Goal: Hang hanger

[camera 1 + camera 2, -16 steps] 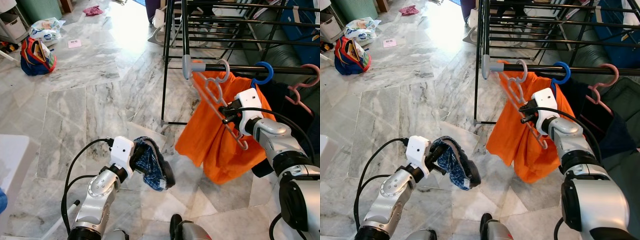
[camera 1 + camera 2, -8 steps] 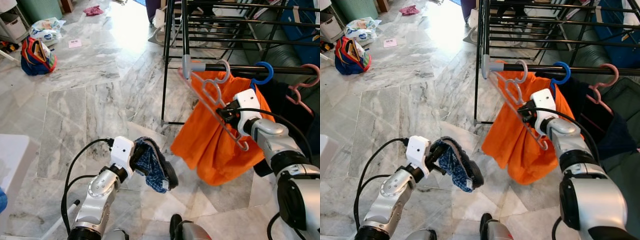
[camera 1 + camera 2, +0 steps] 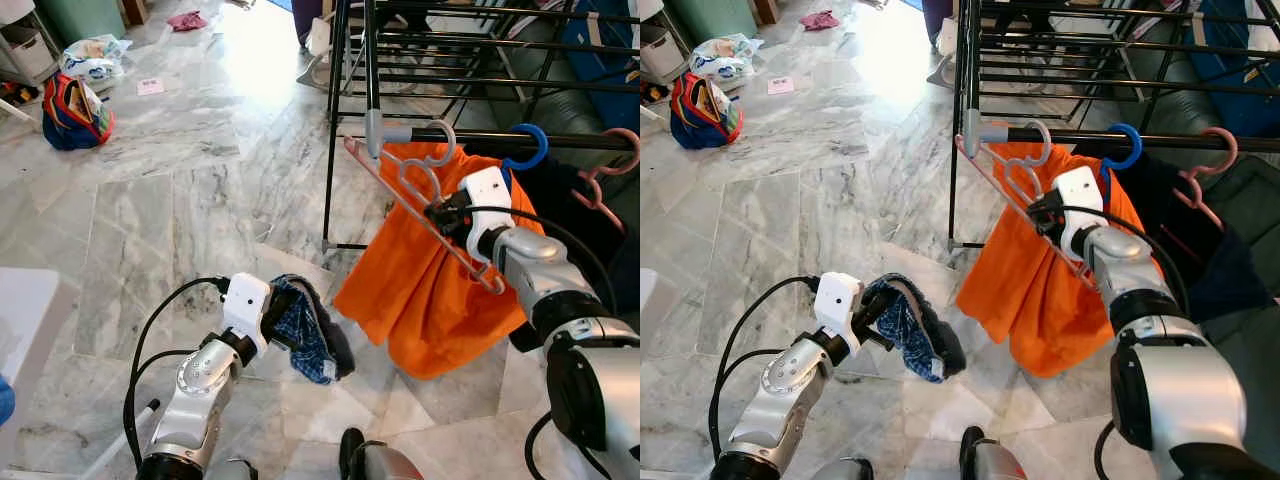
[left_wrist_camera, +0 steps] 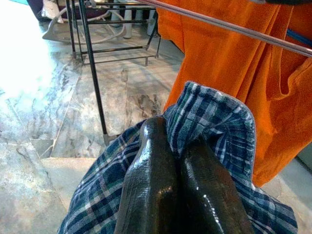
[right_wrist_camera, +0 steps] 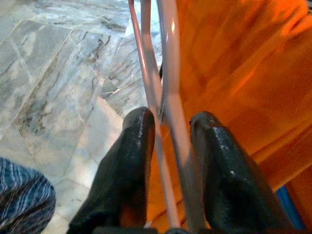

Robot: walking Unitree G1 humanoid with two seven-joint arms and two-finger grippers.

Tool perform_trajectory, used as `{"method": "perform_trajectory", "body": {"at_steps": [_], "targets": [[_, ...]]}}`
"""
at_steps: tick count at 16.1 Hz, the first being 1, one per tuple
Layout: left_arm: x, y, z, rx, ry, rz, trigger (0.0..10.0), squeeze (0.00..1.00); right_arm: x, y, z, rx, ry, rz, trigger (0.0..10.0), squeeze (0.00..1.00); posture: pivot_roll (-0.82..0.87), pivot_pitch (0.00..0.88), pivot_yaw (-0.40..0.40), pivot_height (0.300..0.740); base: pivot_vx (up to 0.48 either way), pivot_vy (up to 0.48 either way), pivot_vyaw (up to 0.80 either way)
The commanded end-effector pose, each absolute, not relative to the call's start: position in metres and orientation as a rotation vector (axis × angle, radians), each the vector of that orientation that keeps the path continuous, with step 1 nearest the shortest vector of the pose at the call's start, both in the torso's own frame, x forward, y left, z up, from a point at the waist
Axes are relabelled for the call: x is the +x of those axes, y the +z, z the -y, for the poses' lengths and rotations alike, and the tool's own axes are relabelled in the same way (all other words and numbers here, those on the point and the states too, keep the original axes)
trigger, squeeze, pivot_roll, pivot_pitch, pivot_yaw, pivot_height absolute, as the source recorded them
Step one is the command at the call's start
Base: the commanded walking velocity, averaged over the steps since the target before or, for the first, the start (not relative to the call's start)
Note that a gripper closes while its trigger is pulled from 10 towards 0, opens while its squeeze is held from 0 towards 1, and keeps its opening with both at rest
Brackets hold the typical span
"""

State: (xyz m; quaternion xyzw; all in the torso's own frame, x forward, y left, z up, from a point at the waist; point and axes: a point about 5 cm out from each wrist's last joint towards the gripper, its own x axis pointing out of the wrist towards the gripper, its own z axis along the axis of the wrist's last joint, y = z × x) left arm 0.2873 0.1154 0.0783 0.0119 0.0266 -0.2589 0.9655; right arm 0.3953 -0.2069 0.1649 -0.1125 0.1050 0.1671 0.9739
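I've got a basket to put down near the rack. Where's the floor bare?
Bare marble floor lies between the drying rack's leg and the colourful bag. Crowded: under the rail, where the orange garment hangs, and before the robot, where the left pincer holds the plaid cloth.

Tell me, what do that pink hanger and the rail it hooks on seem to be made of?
The pink hanger, loose between the right gripper's open fingers, looks like smooth moulded plastic: even pale colour, rounded cut-outs, slight sheen. The rail seems black-painted metal tubing, thin and straight with a grey, probably plastic, end joint.
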Motion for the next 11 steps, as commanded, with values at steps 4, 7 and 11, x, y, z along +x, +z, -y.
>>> {"method": "perform_trajectory", "body": {"at_steps": [4,7,11], "targets": [[0.2847,0.0723,-0.1167,0.044,-0.520,-0.083,10.0,0.00,0.3941,0.1592,0.2079,-0.220,0.325,-0.243,0.0,0.00,0.12,0.207,-0.051,0.740,0.000,0.000,0.00],[0.2862,0.0728,-0.1165,0.049,-0.521,-0.082,10.0,0.00,0.3943,0.1592,0.2069,-0.220,0.324,-0.242,0.0,0.00,0.12,0.199,-0.049,0.740,0.000,0.000,0.00],[0.2881,0.0754,-0.1159,0.061,-0.521,-0.071,10.0,0.00,0.3956,0.1652,0.2112,-0.228,0.294,-0.206,0.0,0.00,0.14,0.195,-0.048,0.740,0.000,0.000,0.00]]}}
